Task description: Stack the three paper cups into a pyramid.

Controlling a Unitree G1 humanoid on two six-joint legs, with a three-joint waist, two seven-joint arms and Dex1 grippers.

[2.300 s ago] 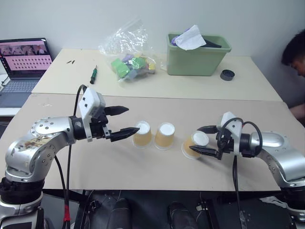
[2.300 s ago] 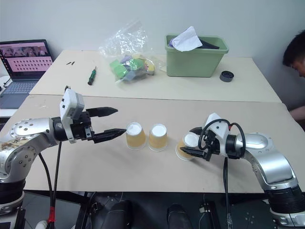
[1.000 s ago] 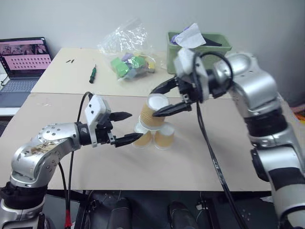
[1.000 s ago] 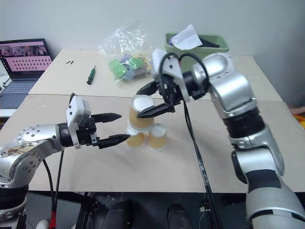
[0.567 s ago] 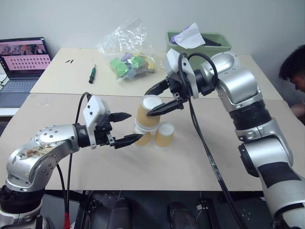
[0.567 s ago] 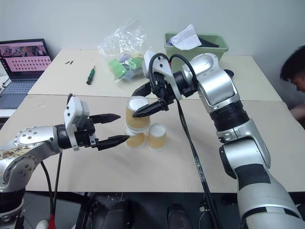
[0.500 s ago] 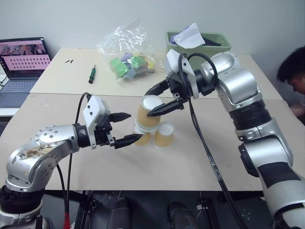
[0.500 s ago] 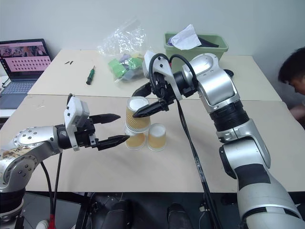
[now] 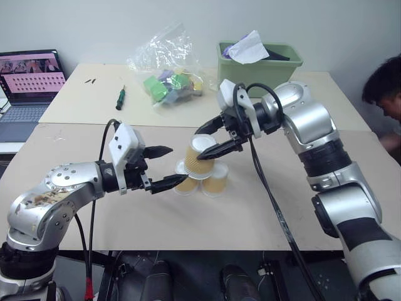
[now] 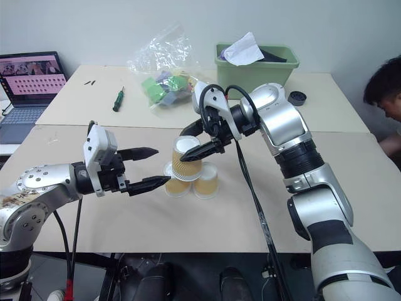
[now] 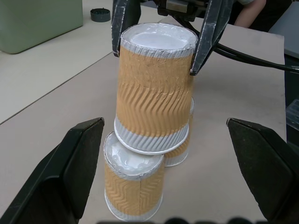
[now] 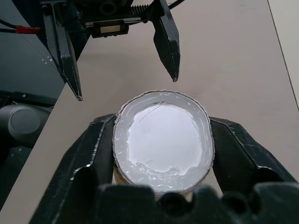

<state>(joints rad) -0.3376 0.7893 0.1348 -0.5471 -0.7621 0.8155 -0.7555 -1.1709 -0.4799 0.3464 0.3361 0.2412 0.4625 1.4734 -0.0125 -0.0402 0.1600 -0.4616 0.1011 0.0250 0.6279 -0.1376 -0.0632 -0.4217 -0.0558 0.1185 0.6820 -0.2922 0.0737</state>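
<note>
Two of the paper cups stand upside down side by side in the middle of the near table. The third cup rests on their white bases, leaning a little, as the pyramid's top. My right gripper reaches in from the right and is shut on this top cup near its white base. My left gripper is held level and open on the left. Its fingers point toward the stack, and the lower fingertip is close to the left bottom cup.
On the far table are a green bin, a clear bag of coloured blocks, a screwdriver and a black tape roll. A laptop sits at far left. A person is at the right edge.
My right gripper carried the third cup from the table's right side up over the pair and lowered it onto them. The left gripper stayed open in place.
</note>
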